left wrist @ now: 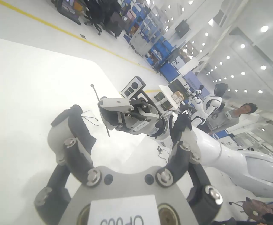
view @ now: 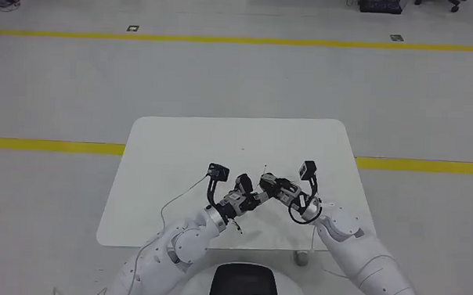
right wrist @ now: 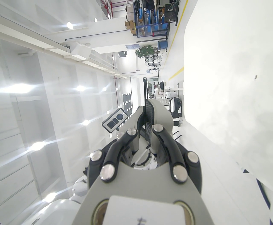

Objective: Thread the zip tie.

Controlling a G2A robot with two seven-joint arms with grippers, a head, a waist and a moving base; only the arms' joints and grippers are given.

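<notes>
Now | right hand point(right wrist: 146, 106) pinches straight zip tie point(right wrist: 145, 89), head outward | left hand point(left wrist: 128, 115) spread

White table point(view: 166, 145) on pale, yellow-lined floor point(view: 66, 87).

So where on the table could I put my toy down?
It's crowded at the front middle, where the left gripper faces the right gripper holding the zip tie. The table looks bare beyond them, up to its far edge.
</notes>
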